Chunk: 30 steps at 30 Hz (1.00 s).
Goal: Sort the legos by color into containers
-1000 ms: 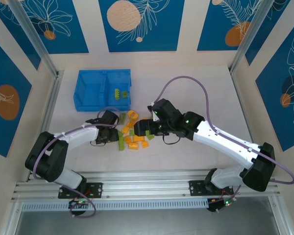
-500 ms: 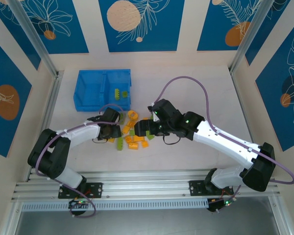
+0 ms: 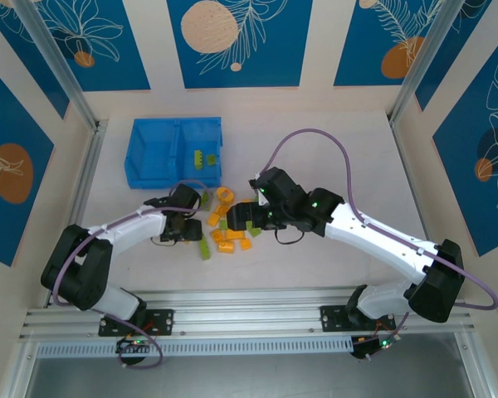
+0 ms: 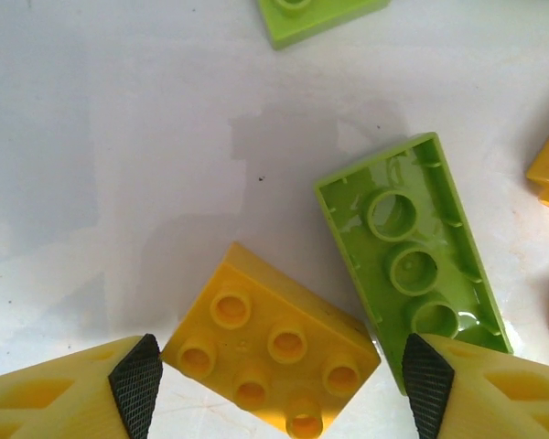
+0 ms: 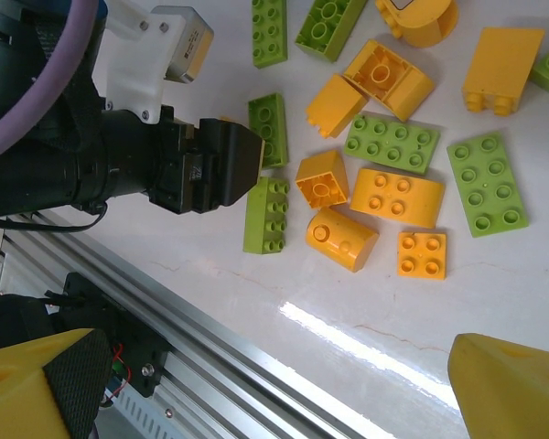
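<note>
The legos lie in a loose pile (image 3: 228, 230), orange-yellow and lime green mixed. My left gripper (image 4: 282, 393) is open low over the pile's left side, its pads (image 4: 135, 384) on either side of a yellow six-stud brick (image 4: 274, 347) without gripping it. An upturned green brick (image 4: 412, 265) lies just right of that brick. My right gripper (image 5: 288, 384) hangs open and empty above the right side of the pile. The containers are two halves of a blue bin (image 3: 137, 166); a green lego (image 3: 203, 157) lies in the right half.
Several yellow and green bricks (image 5: 393, 146) spread across the right wrist view, with the left gripper's black body (image 5: 210, 165) among them. The metal rail (image 5: 256, 366) runs along the table's near edge. Bare tabletop lies right of the pile (image 3: 340, 157).
The left gripper has barely moved sideways and its jaws have opened slightly. The right arm has barely moved.
</note>
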### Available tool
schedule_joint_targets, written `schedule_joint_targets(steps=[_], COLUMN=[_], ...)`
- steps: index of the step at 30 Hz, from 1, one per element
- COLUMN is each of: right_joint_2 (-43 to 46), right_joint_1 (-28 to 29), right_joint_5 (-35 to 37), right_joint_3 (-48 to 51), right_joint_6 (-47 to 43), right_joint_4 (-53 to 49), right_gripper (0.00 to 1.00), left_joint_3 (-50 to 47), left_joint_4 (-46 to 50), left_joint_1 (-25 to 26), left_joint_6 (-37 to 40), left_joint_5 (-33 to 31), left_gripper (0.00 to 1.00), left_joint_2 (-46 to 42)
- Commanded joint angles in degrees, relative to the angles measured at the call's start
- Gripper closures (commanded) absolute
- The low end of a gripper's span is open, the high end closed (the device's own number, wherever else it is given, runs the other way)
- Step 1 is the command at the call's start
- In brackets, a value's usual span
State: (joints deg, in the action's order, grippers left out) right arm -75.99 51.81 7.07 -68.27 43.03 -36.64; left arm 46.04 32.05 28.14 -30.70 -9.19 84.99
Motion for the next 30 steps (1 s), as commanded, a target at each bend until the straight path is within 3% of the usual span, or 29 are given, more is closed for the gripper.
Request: schedule_joint_targets(steps=[1,10,15,21,23,25,30], right_joint_2=[0.08,-0.87,-1.67,-2.70,-3.02,-3.02,-1.26], right_joint_1=[0.46,0.45,0.43,0.66,0.81,0.88,0.92], right_joint_5=[-0.40,-0.61,-0.59,-1.43,-1.29,-0.85,2.77], right_joint_3=[-1.87,-2.36,-2.71,-3.43,-3.57,-3.58,-2.82], right_joint_6=[0.15,0.57,0.41,0.31,0.22,0.28,1.32], right_joint_4=[-1.05,-0.79,-1.08,-0.45,-0.69,-0.67,-0.71], right_gripper=[0.04,0.04,0.04,0.04,0.04,0.04,0.04], left_joint_3=[1.90,0.42,-2.83,-3.08,-3.15,-1.94,8.99], left_joint_4=[1.03,4.58,4.33,3.79,-0.50,-5.97,-9.33], left_joint_1=[-0.25,-0.19,-0.19,-0.19,-0.13,0.42,1.65], left_joint_6=[2.78,0.01,-2.10,-3.53,-3.15,-1.40,2.06], left_joint_5=[0.93,0.98,1.51,1.68,4.81,8.65,9.90], left_gripper=[0.32,0.36,0.37,0.28,0.28,0.27,0.26], left_joint_2=[1.75,0.79,-6.87,-13.51,-15.33,-14.73,-3.13])
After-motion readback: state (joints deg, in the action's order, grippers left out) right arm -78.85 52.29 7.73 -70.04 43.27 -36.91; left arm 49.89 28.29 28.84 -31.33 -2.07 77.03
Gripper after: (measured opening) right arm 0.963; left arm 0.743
